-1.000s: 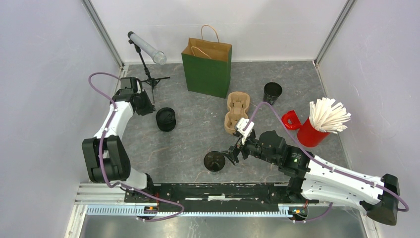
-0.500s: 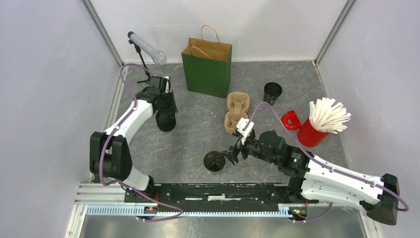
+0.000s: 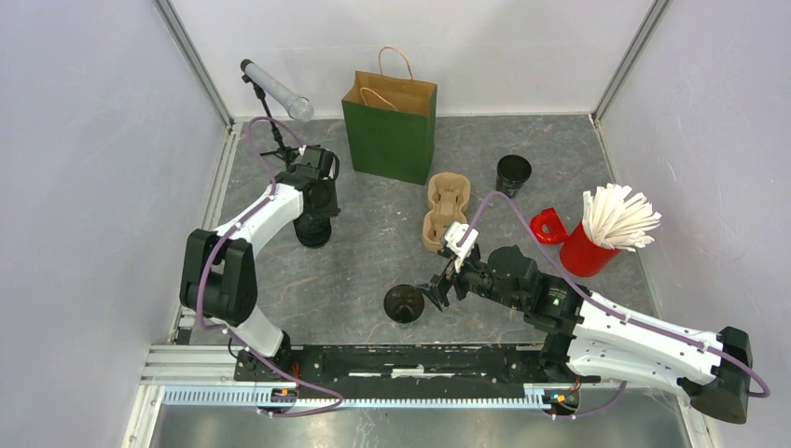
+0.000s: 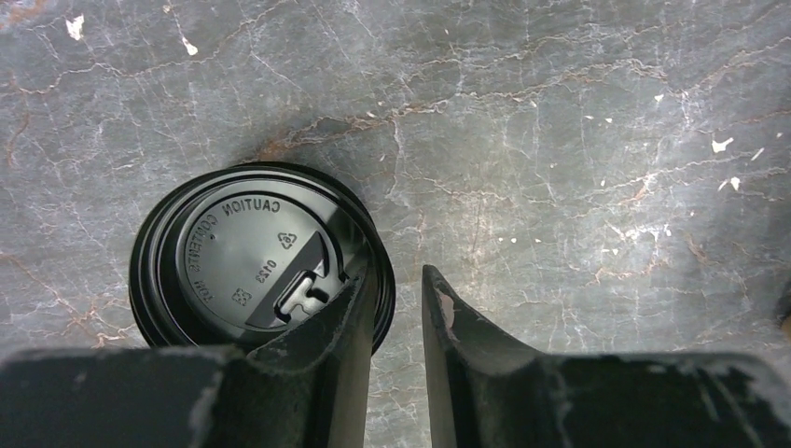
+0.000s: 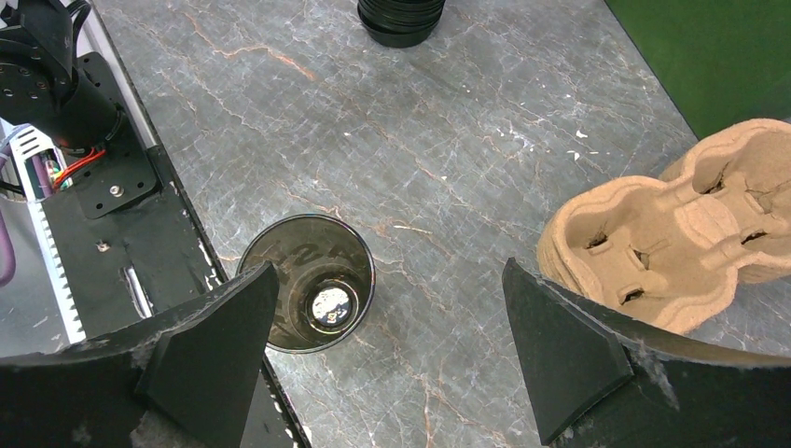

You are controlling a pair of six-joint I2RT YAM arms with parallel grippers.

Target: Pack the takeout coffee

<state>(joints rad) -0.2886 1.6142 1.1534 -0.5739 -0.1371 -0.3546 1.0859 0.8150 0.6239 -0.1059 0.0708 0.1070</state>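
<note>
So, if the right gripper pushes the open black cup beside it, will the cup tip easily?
Probably. The cup looks empty, its bottom showing, so it is likely light and would slide or tip. Without a lid, its thin rim may squash if the right gripper squeezes hard.

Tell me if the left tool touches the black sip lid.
Cannot tell. In the left wrist view one finger of the left tool overlaps the rim of the black sip lid, but its height is unreadable.
</note>
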